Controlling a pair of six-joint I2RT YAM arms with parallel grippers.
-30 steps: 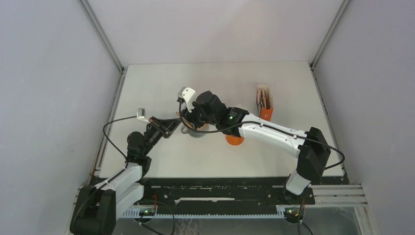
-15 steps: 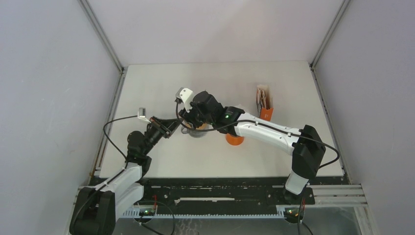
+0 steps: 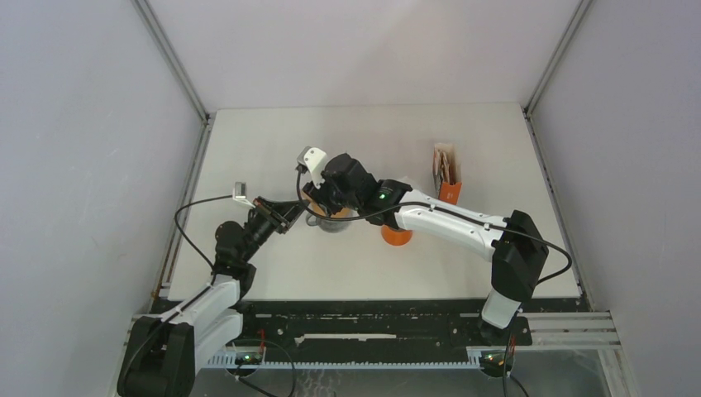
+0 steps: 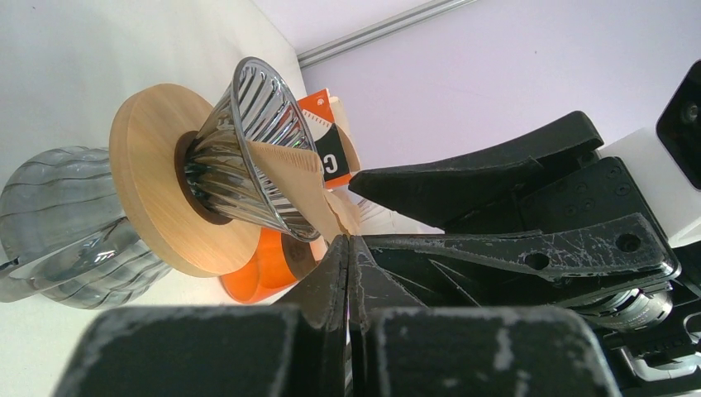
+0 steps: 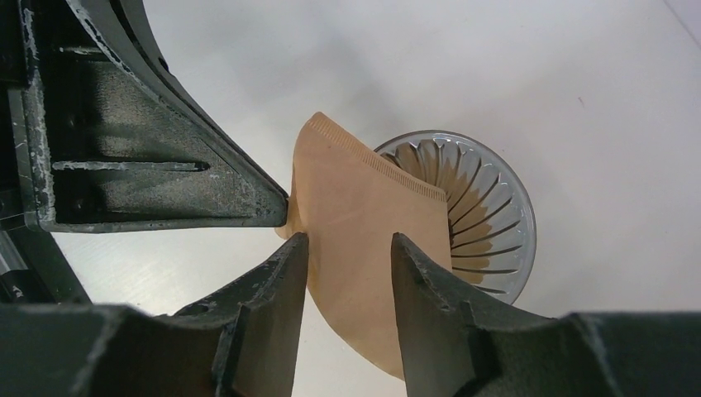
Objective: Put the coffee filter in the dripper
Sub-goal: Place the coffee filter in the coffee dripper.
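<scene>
From my station the left end effector [image 4: 348, 246] is clenched, its two fingers pressed flat together, and its tip pinches one edge of the brown paper filter [image 5: 364, 215]. The filter stands tilted just ahead of that tip. One side reaches into the mouth of the dripper [image 5: 488, 223] and leans on the ribbed inner wall, while the crimped seam and most of the paper stick out past the rim. The right end effector [image 5: 343, 248] hangs over the filter, released, with its fingers apart. The paper shows across the gap between them, and I cannot tell whether either finger touches it. The left tip sits just beside one finger of the right end effector. Beyond the left tip the dripper sits in a round wooden collar [image 4: 149, 157], which rests on a ribbed glass jug [image 4: 58, 215] standing on the pale surface [image 5: 496, 66]. An orange cup [image 4: 269, 265] stands just beside the jug, under the right arm. Well beyond the right end effector, a pack of spare filters [image 3: 446, 169] stands upright in an orange holder.
</scene>
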